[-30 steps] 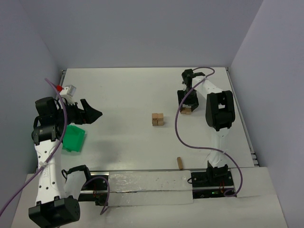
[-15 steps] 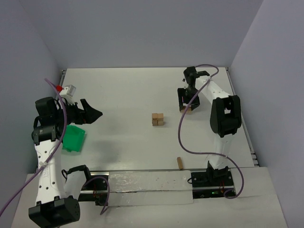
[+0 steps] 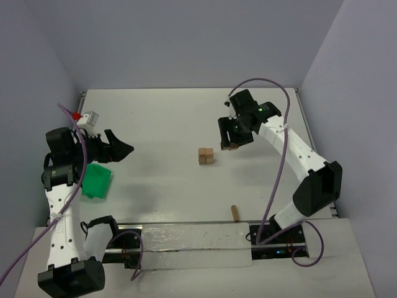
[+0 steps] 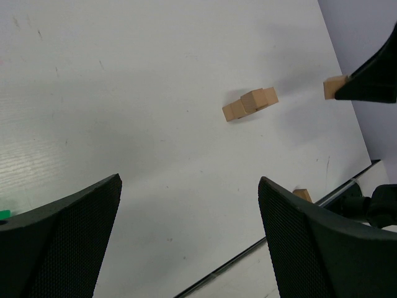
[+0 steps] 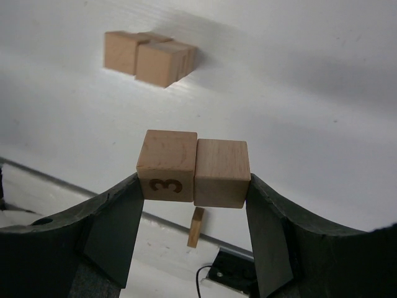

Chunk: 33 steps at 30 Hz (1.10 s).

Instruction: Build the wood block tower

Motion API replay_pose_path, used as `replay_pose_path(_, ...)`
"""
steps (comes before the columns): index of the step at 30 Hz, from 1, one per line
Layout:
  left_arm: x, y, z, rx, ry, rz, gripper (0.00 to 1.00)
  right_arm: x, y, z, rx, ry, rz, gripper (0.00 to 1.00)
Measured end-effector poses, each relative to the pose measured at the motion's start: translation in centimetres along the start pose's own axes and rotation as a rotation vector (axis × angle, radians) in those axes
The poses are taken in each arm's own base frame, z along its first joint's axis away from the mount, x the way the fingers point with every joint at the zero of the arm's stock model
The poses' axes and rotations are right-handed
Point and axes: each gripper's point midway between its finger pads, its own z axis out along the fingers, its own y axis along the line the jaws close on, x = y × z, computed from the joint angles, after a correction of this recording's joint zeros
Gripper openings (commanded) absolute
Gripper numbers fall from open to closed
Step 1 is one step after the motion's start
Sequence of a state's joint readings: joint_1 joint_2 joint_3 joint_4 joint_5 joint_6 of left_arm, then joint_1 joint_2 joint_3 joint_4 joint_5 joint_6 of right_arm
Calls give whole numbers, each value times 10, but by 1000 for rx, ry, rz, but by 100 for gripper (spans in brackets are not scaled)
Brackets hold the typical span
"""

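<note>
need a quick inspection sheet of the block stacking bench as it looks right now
surface: white table, no spills seen
job's things: small tower mid-table; pair of cubes, one marked 3, side by side in the right gripper; lone wood piece by the near edge
clutter: green tray at left
grippers: left gripper open, empty; right gripper shut on the pair, just right of the tower
cables: left cable and right cable, purple, neither touching the blocks
surroundings: plain walls on three sides
</note>
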<state>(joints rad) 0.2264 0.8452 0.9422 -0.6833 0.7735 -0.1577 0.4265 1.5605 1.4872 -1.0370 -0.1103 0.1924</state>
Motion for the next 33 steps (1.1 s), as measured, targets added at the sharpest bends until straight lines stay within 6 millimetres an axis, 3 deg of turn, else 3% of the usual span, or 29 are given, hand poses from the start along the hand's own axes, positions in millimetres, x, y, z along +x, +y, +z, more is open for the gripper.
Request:
replay_pose_path(4,0,0,-1,-11,-8,-7,97,11,19,-9,-30,-10,1,0)
replay_pose_path(9,-3,-2,-5,-23,-29,0,97,20,29,2,-31,39,71,0)
replay_pose_path(17,-4,1,-6,-49,-42,-10,97,1,73,-4,-40,-20,42,0)
replay_pose_path(22,-5,3,-6,-59,-43,-14,97,13,96,4,-28,-1,-2,0)
replay_pose_path(28,-6,4,-8,-78,-53,-13,97,18,95,29,48,44,-20,0)
replay_pose_path(33,-7,4,-9,-83,-61,-8,97,13,88,31,96,25,-12,0)
